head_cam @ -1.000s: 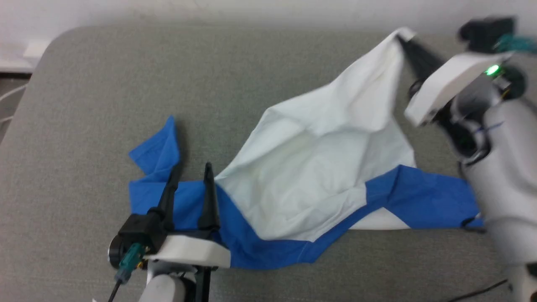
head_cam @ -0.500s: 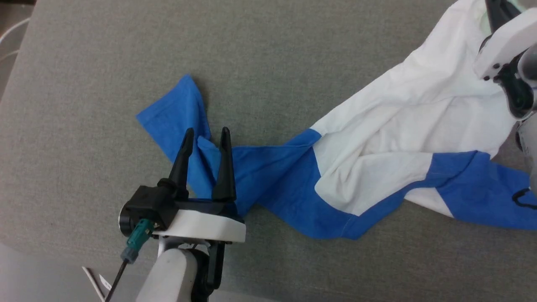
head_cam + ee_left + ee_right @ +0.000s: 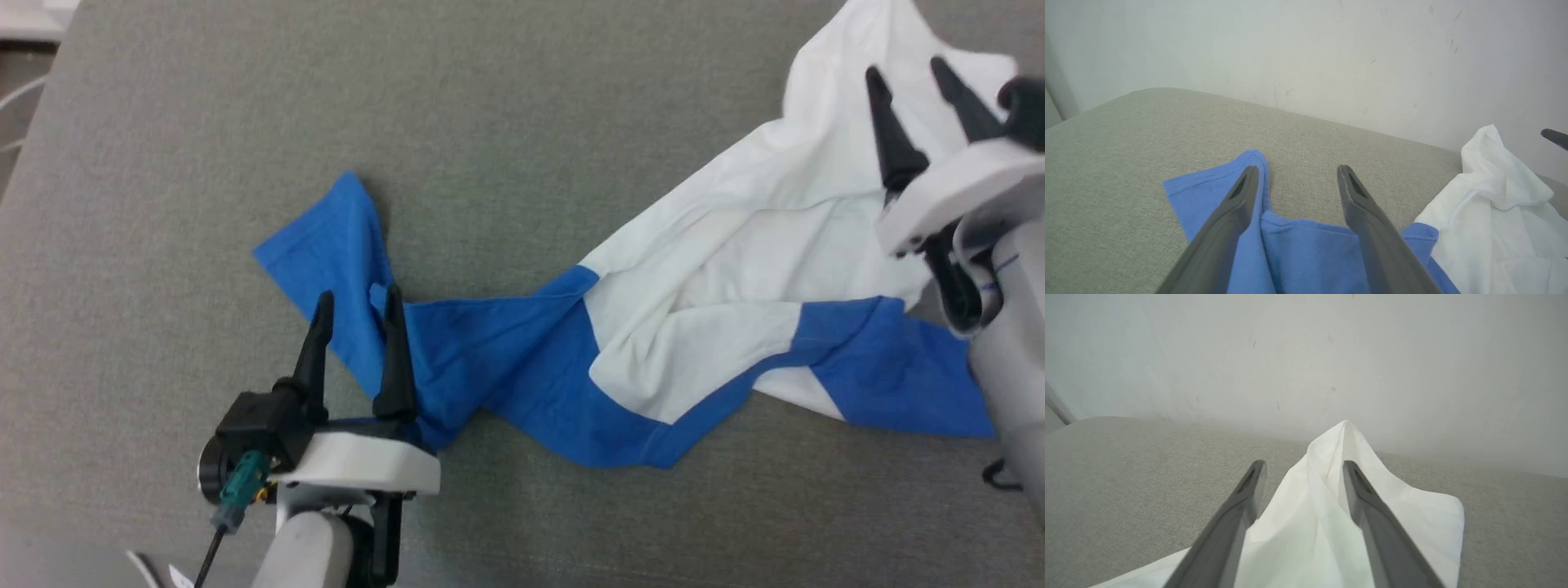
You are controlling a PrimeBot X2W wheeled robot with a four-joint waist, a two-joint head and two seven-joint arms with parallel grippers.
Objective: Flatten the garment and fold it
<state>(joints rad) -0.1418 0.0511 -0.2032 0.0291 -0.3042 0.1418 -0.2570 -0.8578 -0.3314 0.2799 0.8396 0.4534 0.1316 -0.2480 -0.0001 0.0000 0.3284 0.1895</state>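
Your right claw (image 3: 906,67) is gaping wide, gripping nothing, fingers pointing forward over the white corner of the shirt (image 3: 735,269), while your left claw (image 3: 359,292), equally open and empty, is reaching over its blue sleeve (image 3: 326,245) on the grey pad (image 3: 490,122).

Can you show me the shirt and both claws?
shirt (image 3: 735,245): head view, white middle part.
left claw (image 3: 359,291): head view, between its fingertips.
right claw (image 3: 905,67): head view, between its fingertips.
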